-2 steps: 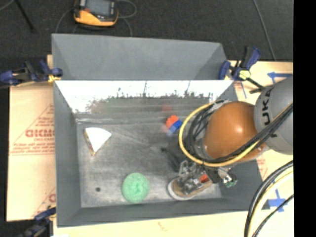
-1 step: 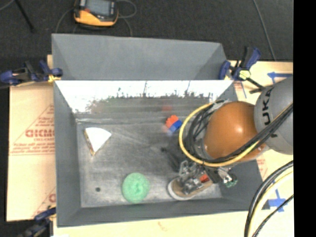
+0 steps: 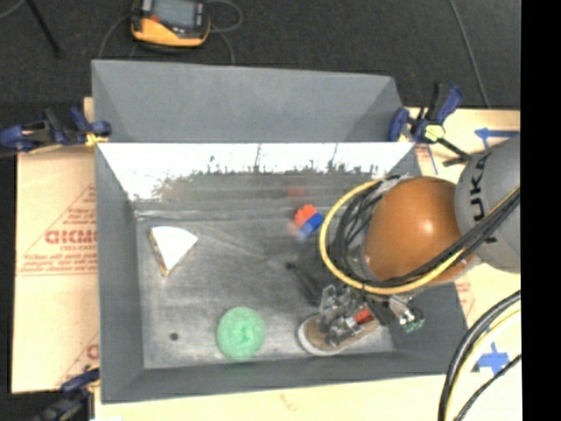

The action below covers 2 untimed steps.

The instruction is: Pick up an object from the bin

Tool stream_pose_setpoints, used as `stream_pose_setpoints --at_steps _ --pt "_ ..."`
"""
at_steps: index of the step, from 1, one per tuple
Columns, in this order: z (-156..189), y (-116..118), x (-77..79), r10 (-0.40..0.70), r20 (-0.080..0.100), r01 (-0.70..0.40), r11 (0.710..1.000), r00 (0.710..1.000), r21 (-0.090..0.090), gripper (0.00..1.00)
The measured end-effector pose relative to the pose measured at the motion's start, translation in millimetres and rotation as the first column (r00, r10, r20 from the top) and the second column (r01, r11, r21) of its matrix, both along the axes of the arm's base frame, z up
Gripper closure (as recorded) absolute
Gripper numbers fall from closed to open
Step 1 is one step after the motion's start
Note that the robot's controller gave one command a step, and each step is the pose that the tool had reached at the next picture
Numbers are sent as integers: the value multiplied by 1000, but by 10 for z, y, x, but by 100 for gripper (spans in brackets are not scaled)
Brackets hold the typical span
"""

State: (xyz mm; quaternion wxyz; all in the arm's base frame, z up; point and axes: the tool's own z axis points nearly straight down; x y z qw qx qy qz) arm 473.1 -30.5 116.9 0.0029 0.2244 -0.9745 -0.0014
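Note:
My gripper (image 3: 340,317) is low in the bin's front right corner, under the arm's orange dome. Directly beneath it lies a pale round ring-shaped thing (image 3: 314,338), and the gripper's tip overlaps the ring's upper right part. Whether the ring is gripped cannot be made out. A dark elongated thing (image 3: 305,281) lies just up and left of the gripper on the bin floor. A small blue and orange piece (image 3: 305,220) sits further back, near the dome's left edge.
A green round ball (image 3: 240,332) rests by the front wall, left of the ring. A white wedge (image 3: 170,246) lies at the left side of the floor. The arm with its looped cables covers the bin's right part.

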Motion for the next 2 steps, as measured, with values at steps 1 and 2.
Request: stream_pose_setpoints --at_steps 1,2 --pt "-156 616 463 241 11 -241 971 970 0 0" --pt "-155 613 464 240 11 -240 971 971 0 0"
